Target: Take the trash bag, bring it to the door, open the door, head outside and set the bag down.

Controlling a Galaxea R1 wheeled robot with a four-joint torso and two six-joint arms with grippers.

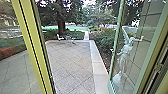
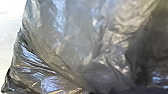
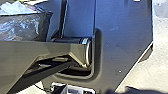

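Closest in, the dark trash bag (image 2: 75, 47) bulges near the left wrist camera, creased and glossy. I can't tell whether the left pincer or the right pincer is clenched or released. The bag's thin plastic looks soft, slippery, easily torn, probably light; a bunched fold up top should hold best. Farther out, a yellow-green post (image 1: 37, 47) stands at ten o'clock and the glass door (image 1: 115, 50) stands open at one. Beyond, paving (image 1: 70, 65) stretches towards twelve, a tree (image 1: 61, 23) past it.
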